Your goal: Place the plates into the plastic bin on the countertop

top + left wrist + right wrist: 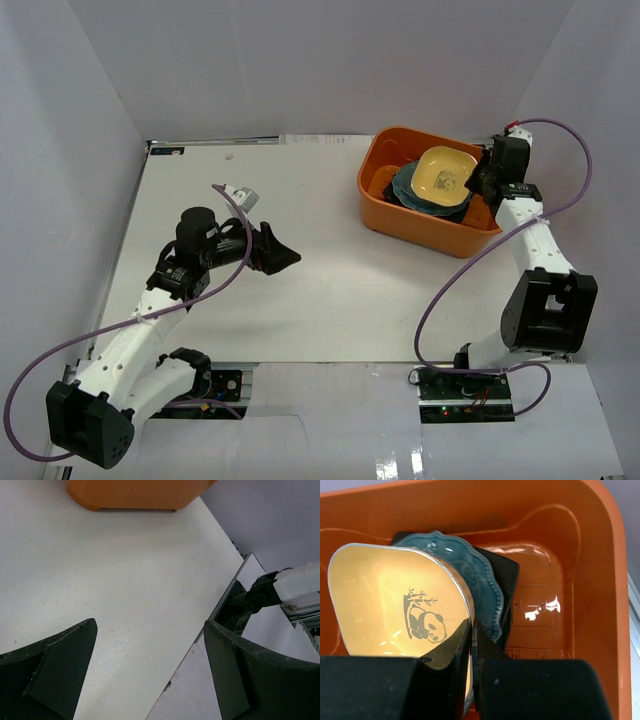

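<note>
Much of the countertop (330, 300) is open white surface, with walls (300, 60) at 9, 12 and 3 o'clock. At 1 o'clock the bin (420, 232) sits close to the far right corner. Inside it a yellow plate (395, 605) leans over a teal plate (480, 575) and a black plate (509, 580). The right gripper (471, 630) is clamped on the yellow plate's rim at the bin's 3 o'clock side. The left gripper (150, 625), at 9 o'clock, is spread apart and holds nothing.
</note>
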Controlling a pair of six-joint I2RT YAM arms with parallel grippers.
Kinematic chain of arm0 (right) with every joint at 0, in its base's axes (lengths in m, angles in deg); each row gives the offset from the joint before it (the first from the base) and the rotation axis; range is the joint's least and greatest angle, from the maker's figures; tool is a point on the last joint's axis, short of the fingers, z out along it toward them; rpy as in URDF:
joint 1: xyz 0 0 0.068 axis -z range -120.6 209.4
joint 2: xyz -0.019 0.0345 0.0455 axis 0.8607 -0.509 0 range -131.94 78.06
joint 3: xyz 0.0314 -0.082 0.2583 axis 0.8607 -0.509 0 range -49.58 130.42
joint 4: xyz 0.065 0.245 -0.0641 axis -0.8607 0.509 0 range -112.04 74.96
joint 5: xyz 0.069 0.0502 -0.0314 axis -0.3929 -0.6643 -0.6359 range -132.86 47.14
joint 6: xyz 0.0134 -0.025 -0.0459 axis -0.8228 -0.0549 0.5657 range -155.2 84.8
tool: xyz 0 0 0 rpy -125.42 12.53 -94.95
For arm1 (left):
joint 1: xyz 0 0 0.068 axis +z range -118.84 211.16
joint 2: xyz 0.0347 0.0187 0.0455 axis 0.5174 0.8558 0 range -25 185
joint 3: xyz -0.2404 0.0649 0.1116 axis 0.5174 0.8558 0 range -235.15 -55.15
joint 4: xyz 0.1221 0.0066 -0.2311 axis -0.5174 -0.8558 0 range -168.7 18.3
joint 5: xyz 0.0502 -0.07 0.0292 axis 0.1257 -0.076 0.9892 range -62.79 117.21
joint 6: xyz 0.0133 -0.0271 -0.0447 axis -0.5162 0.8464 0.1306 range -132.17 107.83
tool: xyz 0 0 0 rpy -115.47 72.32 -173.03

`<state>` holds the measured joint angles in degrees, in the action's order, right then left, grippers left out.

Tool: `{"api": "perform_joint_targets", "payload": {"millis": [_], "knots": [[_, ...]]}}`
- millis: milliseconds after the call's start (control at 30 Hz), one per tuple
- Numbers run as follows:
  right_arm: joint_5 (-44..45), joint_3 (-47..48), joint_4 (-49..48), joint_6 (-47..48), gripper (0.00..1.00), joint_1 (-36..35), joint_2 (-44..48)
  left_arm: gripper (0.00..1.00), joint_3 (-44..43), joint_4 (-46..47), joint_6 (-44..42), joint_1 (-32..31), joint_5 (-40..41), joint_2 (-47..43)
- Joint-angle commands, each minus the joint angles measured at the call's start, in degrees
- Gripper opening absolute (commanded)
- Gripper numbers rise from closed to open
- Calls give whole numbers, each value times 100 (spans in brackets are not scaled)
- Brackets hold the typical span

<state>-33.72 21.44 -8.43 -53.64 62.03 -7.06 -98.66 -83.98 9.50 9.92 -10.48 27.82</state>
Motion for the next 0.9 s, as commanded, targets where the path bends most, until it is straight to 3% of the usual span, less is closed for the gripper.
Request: {"api": "perform_joint_targets", "payload": {"millis": [0, 100, 133, 167, 267, 433, 567, 733, 767, 867], "knots": [[-124, -27, -262, -143, 9, 141, -91, 98, -9, -47, -260, -39, -159, -149], [-203, -115, -244, -213, 19, 176, -189, 98, 17, -38, -304, -47, -107, -237], [-211, -150, -253, -213, 26, 185, -189, 98, 26, -21, -321, -39, -72, -272], [-229, -176, -262, -239, 39, 211, -198, 98, 35, -3, -339, -39, -45, -359], [-413, -177, -236, -292, 58, 255, -119, 98, 105, 41, -365, -47, 139, -465], [-737, -98, -218, -310, 74, 273, 566, 98, 71, 49, -374, -47, 368, -360], [-1308, -167, -191, -292, 79, 264, 1260, 98, -113, 102, -243, -47, 377, -254], [-2493, -1219, -804, -774, 97, 238, 2586, 98, -570, 190, 56, -47, 359, -316], [-2732, -1431, -990, -915, 90, 211, 3032, 98, -763, 190, 83, -39, 333, -333], [-3278, -2056, -1229, -1311, 90, 36, 3789, 98, -1045, 85, 223, -47, 429, -500]]}}
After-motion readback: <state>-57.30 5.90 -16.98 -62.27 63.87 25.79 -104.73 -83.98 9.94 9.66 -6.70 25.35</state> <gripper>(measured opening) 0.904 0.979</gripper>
